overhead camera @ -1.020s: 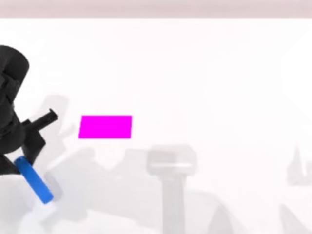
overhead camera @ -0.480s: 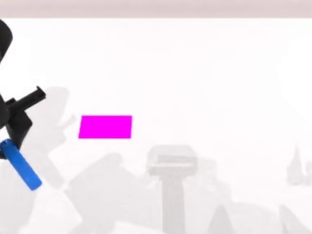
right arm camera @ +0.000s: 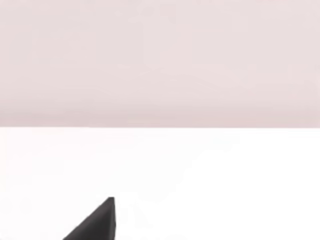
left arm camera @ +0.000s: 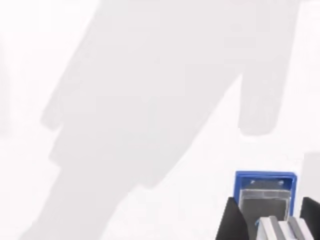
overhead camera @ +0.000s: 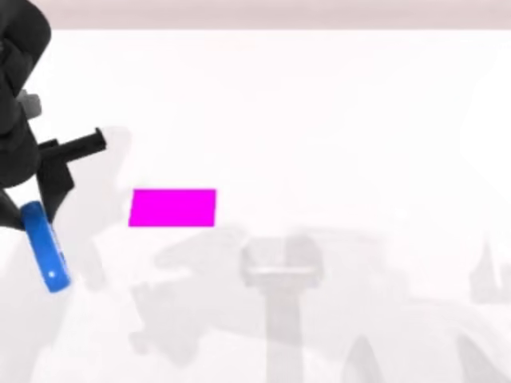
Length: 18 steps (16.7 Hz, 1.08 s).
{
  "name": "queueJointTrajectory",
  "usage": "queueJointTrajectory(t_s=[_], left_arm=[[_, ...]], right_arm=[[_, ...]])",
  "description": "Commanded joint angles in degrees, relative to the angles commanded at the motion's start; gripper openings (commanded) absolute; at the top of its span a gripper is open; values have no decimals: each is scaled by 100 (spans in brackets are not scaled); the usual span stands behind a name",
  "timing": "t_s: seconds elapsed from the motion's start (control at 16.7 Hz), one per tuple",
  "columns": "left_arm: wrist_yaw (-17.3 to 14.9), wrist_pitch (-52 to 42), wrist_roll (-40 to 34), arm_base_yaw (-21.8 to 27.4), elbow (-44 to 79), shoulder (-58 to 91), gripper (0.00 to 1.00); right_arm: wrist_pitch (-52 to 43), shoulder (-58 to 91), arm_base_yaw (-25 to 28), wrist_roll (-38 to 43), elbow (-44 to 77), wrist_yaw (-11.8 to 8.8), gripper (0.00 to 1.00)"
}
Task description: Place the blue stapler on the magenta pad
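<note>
Far left of the table: left gripper (overhead camera: pixel 36 209) clamped on the upper end of the blue stapler (overhead camera: pixel 45 247), the bar trailing down and away from the fingers, off the tabletop judging by the detached shadow to its right. Held by one end, presumably so the free length can be laid down first. In the left wrist view, dark fingers (left arm camera: pixel 231 224) flanking the stapler's (left arm camera: pixel 265 192) silvery underside, blue rim showing around it, nothing but white table (left arm camera: pixel 150 210) beyond.

To the right of the gripper, well apart from the stapler's tip: magenta pad (overhead camera: pixel 172 207), flat, bare, long side running left to right. Stapler tilted against that line, so probably a turn of the wrist needed before setting down.

Far right: right arm parked out of the top view; only a dark sliver of the right gripper (right arm camera: pixel 95 223) in its own wrist view, open or closed impossible to tell.
</note>
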<state>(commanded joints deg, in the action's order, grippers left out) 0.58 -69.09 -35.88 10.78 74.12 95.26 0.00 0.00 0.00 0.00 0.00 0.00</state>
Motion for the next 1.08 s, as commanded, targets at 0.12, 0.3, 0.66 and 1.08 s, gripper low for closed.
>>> queueJointTrajectory(t_s=[0.12, 0.3, 0.66, 1.08], left_arm=[[0, -139, 837, 185, 487, 398, 0], [-5, -368, 2404, 506, 1275, 1069, 0], [-30, -770, 6169, 1207, 2867, 2402, 0], [-33, -851, 9221, 1807, 4217, 3246, 0]], right_arm=[[0, 0, 0, 0, 0, 0, 100], [0, 0, 0, 0, 0, 0, 100], [0, 0, 0, 0, 0, 0, 100], [0, 0, 0, 0, 0, 0, 100]])
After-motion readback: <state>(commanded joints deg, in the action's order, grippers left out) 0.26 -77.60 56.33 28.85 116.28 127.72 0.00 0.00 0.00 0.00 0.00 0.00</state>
